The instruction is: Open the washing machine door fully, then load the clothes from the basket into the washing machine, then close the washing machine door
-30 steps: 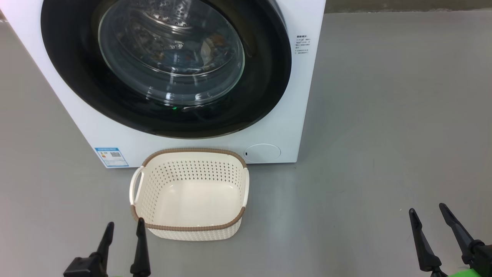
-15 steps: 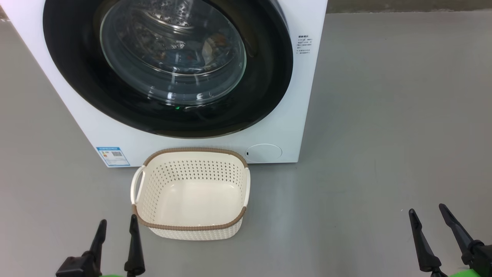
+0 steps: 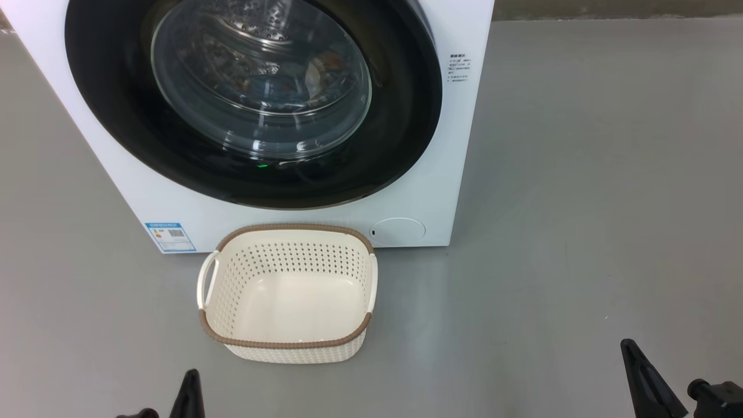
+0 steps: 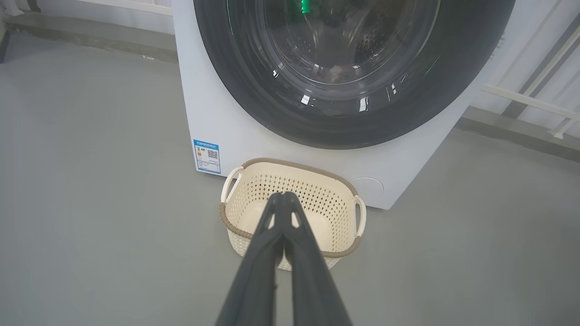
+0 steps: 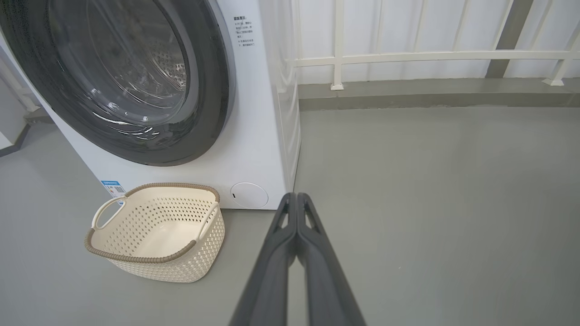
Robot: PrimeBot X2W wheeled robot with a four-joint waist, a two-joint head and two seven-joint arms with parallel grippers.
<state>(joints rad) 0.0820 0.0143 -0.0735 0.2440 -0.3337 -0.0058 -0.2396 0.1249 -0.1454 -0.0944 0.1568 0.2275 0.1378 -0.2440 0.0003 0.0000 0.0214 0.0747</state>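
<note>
Head view: washing machine door shut, upper centre; basket empty, just below it. Nearer the basket, left tool pinched closed, holding nothing; right tool likewise, lower right, well apart.

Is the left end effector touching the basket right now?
Apart. The head view shows bare floor between the left end effector and the basket.

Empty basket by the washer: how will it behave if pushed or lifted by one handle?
The basket looks like thin perforated plastic and is empty: probably light, fairly stiff. Wide and low on the smooth floor, it would likely slide, not tip. Lifted by one side handle, it would probably hang tilted.
</note>
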